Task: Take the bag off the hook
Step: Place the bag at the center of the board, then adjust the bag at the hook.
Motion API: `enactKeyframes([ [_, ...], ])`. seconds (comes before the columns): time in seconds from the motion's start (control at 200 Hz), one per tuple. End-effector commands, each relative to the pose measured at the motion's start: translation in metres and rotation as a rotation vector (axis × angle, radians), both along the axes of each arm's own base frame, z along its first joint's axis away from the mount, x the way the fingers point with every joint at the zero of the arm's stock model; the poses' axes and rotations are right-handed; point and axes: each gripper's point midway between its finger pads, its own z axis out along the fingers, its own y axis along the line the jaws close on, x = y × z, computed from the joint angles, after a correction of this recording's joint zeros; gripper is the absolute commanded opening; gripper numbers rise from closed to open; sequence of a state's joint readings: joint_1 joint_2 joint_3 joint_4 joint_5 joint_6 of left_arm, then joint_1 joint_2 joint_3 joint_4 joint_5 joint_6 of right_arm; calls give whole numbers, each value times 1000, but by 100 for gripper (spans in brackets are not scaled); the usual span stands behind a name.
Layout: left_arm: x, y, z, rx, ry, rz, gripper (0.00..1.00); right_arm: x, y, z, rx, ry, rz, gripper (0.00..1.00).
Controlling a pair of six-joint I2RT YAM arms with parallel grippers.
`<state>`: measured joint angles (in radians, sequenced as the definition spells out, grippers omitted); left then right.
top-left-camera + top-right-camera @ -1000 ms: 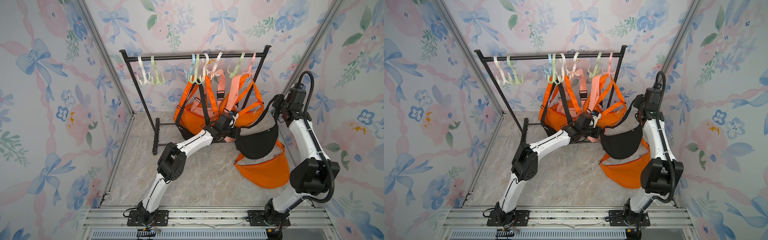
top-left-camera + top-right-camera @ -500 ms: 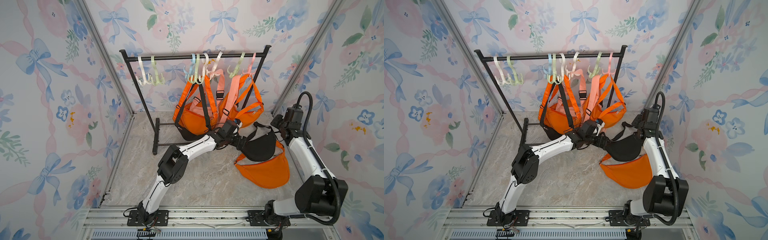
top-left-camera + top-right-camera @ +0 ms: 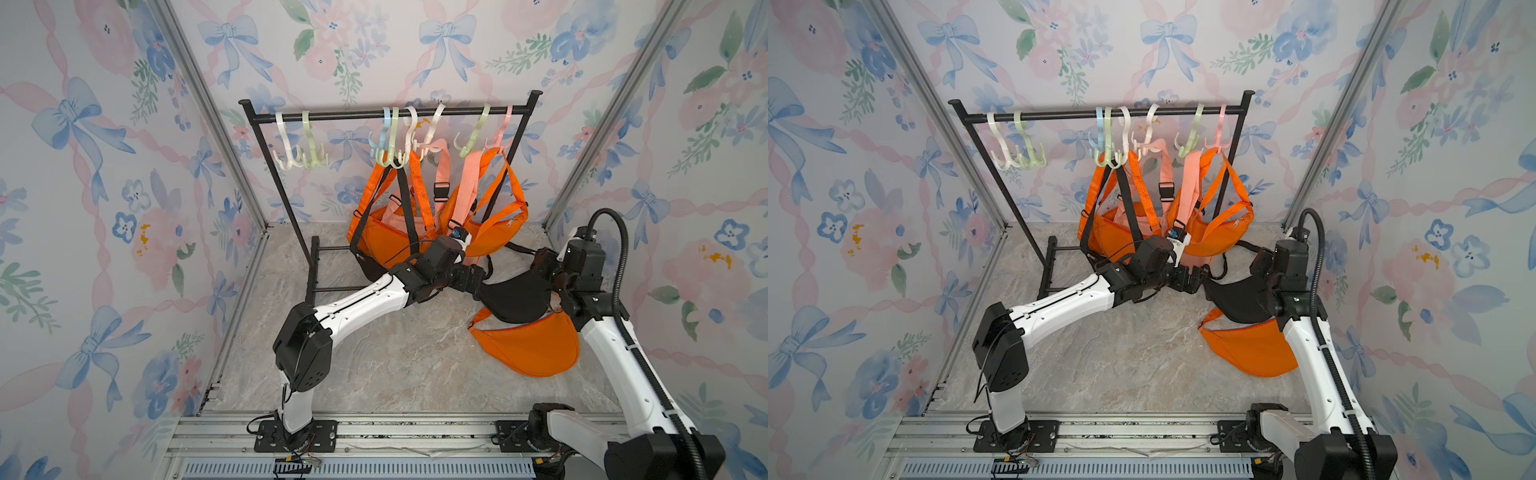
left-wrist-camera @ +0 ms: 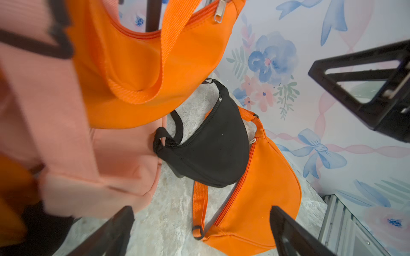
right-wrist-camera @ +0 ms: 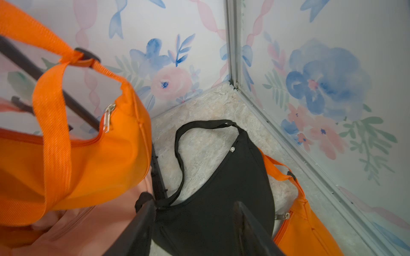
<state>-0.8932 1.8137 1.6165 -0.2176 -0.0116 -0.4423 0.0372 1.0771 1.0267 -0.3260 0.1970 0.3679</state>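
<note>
The left end effector gapes wide and empty beside the black bag, which lies on the bench, off the hooks. The right end effector hangs over it, jaws apart, gripping nothing. This looks like the release step. Next, both arms withdraw without snagging its strap.

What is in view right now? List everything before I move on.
rack: one, black, against the back wall
hooks: eight, white, green, blue and pink, on the rack's bar
hanging bags: several overlapping, orange and pink, on the hooks; count unclear
orange bag: one, orange, on the floor at the robot's right
black bag: one, black, on the floor, partly over the orange bag
arms: two, white and black, reaching from the front
left fingers: two, black, open beside the black bag
right fingers: two, black, open above the black bag
</note>
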Motion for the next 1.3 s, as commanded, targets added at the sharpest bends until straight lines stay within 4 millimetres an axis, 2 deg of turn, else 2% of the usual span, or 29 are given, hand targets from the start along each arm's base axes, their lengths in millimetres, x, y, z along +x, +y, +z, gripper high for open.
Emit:
enactKeyframes([
  [0.0,9,49,35,2,-96,125,98,-9,33,-9,-61,22,140,58],
  [0.085,19,89,45,-18,-101,215,98,-13,72,-2,-61,-41,296,58],
  [0.165,30,123,51,-32,-102,288,98,-18,100,7,-62,-106,401,58],
  [0.21,34,137,52,-38,-103,320,98,-19,113,10,-61,-129,442,58],
  [0.295,44,153,54,-41,-115,352,98,-23,131,16,-64,-152,504,57],
  [0.495,75,169,60,-81,-93,386,98,-26,164,27,-60,-169,621,58],
  [0.6,87,165,59,-102,-75,371,98,-27,173,30,-56,-167,636,58],
  [0.715,92,148,58,-140,-46,314,97,-25,184,36,-26,-200,651,59],
  [0.79,91,136,57,-167,-29,257,86,-22,195,38,-22,-196,673,59],
  [0.82,90,132,57,-177,-21,236,78,-21,199,37,-26,-188,685,59],
  [0.86,89,127,56,-192,-4,221,52,-19,205,35,-31,-176,699,59],
  [0.88,88,126,55,-198,4,213,43,-18,209,35,-33,-173,709,59],
  [0.935,84,122,54,-210,20,189,28,-17,220,36,-39,-174,735,59],
  [1.0,76,120,55,-222,31,165,16,-11,229,39,-40,-184,751,59],
  [1.075,69,121,53,-227,47,152,11,-1,236,50,-22,-213,745,60],
  [1.205,53,127,55,-241,59,136,8,23,242,86,25,-270,666,61],
  [1.295,44,130,61,-258,53,123,5,36,259,105,65,-300,690,63],
])
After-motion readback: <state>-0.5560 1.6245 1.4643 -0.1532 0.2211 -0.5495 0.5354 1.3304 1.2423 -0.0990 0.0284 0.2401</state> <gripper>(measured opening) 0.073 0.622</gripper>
